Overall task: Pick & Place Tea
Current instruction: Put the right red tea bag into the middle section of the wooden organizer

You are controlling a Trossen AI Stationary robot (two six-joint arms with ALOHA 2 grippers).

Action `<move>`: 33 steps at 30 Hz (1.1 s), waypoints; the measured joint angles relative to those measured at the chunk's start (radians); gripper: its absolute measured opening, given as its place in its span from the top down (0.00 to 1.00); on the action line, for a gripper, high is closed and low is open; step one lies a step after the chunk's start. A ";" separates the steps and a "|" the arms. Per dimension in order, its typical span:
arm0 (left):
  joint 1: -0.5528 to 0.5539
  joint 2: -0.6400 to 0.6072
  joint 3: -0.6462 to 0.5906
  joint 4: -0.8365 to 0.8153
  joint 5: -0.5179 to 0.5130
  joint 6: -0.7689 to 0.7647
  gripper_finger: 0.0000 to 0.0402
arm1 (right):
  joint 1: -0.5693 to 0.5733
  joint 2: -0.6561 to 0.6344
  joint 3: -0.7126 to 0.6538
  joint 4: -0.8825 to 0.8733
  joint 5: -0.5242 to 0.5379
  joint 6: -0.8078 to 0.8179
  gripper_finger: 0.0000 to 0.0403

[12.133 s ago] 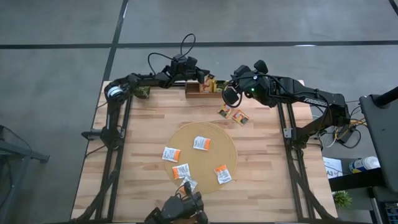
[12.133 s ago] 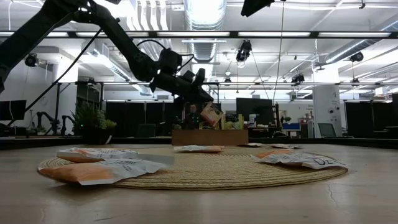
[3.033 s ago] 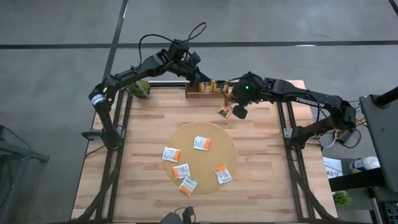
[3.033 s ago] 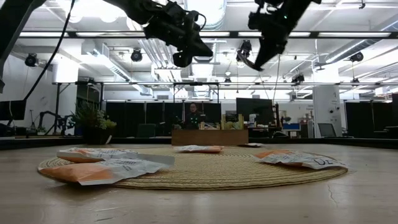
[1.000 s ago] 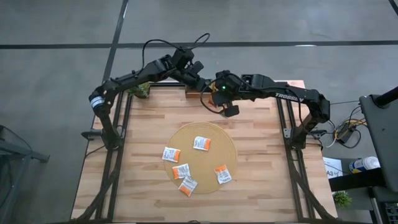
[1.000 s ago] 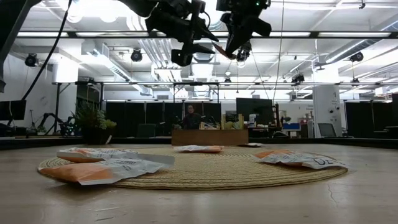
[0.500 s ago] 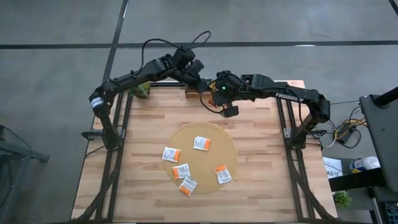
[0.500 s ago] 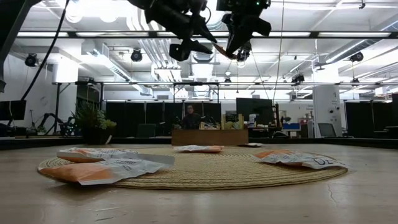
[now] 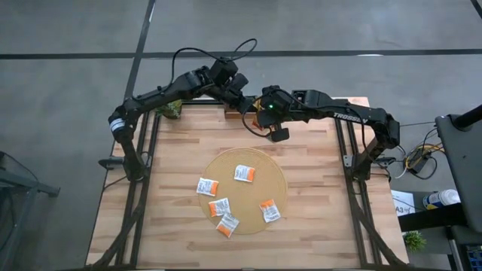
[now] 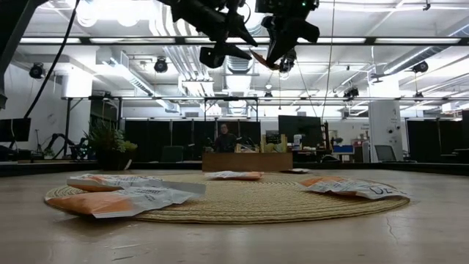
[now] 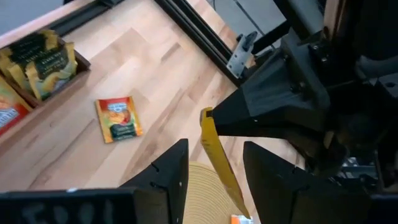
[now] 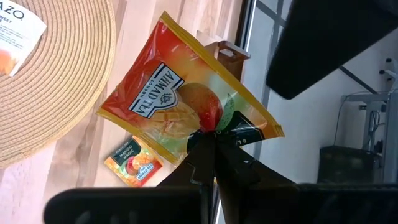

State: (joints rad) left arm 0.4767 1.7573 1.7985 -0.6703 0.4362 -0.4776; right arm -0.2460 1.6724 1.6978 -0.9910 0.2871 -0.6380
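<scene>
High over the table's far side, my right gripper is shut on an orange-yellow tea sachet with a dark green band. My left gripper is open. Its two fingers stand on either side of that sachet's free edge, apart from it. In the low view the sachet shows as a thin strip between the left gripper and the right gripper. A second orange sachet lies flat on the wood below. My right gripper pinches the sachet between its two fingers at the dark green band along one edge. The fingers slant downward. The sachet sticks out past the fingertips, tilted and lifted well clear of the table.
The wooden compartment tray with upright sachets stands at the far edge. The round woven mat in the table's middle carries several white-and-orange sachets. A small plant sits at the far left corner.
My left gripper has risen and moved sideways to the held sachet, its fingers now partly open. My right gripper has come down and turned, and now holds the sachet still.
</scene>
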 joint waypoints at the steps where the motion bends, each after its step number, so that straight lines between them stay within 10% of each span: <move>1: -0.006 0.000 0.000 0.000 -0.011 0.000 0.64 | 0.000 0.000 0.000 0.000 0.000 0.000 0.98; 33: -0.062 0.025 -0.004 -0.008 -0.116 -0.017 0.69 | 0.005 -0.001 0.000 0.005 0.001 0.010 0.98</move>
State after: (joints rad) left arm 0.4149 1.7824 1.7947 -0.6780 0.3200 -0.4946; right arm -0.2413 1.6711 1.6978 -0.9855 0.2878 -0.6277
